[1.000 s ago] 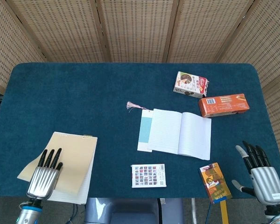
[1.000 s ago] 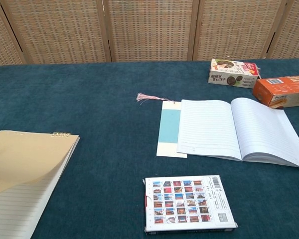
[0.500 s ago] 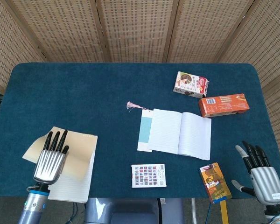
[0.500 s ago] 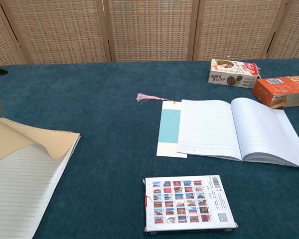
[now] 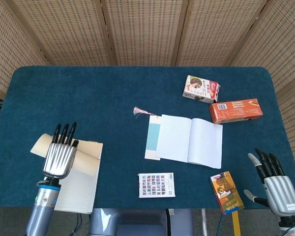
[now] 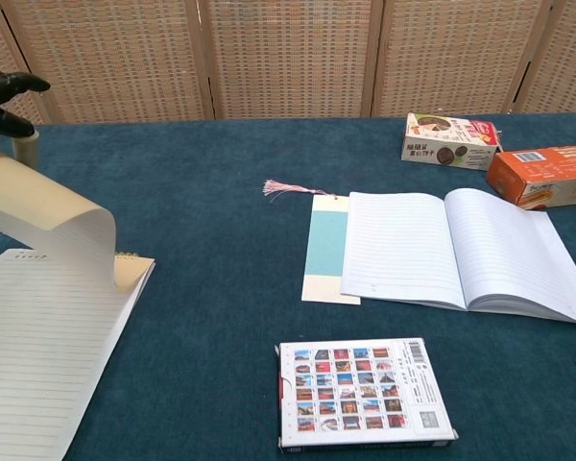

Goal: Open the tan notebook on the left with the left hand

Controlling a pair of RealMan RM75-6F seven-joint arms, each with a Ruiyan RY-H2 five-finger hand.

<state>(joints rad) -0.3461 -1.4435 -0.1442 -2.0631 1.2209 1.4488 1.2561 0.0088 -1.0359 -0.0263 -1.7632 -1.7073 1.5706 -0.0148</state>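
A staged robot test bench, not a home: a table draped in teal felt stood inside woven wicker screens from nine to three o'clock, with notebooks and snack boxes laid apart like props.

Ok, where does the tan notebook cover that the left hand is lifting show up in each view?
Head view: the curled tan notebook cover sits lower left, under the left hand.
Chest view: it arches up at the far left edge, above the lined page.
Shared landmark: the white open notebook right of centre.
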